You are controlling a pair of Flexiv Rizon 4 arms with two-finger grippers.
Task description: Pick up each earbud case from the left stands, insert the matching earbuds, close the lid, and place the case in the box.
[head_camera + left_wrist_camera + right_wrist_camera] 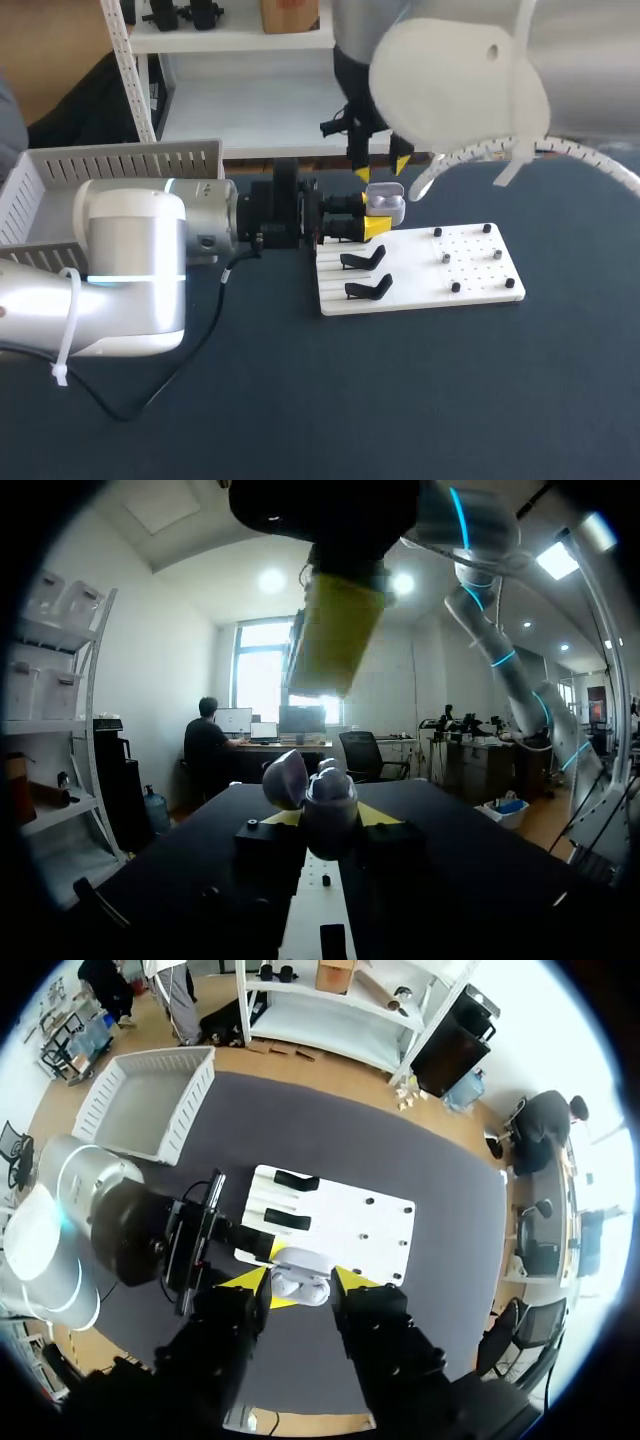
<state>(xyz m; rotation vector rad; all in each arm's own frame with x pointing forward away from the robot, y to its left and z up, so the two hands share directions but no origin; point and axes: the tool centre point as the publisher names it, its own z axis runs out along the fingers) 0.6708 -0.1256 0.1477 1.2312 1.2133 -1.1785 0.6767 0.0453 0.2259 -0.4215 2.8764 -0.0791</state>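
Note:
A white earbud case (387, 203) with its lid up is held over the far left corner of the white board (415, 295). My left gripper (376, 216) is shut on it from the sides. In the left wrist view the open case (322, 798) sits between the yellow tips, lid (285, 778) tilted back. My right gripper (378, 170) hangs just above the case, open, one yellow finger (335, 635) overhead. In the right wrist view the case (301, 1268) lies below the right gripper (300, 1284), between its spread tips. Two small grey pieces (442, 257) sit among black pegs on the board.
Two black stands (362, 260) stand without cases on the board's left part. A white slatted box (120, 175) sits at the table's far left, partly behind my left arm. Dark tabletop spreads in front of the board.

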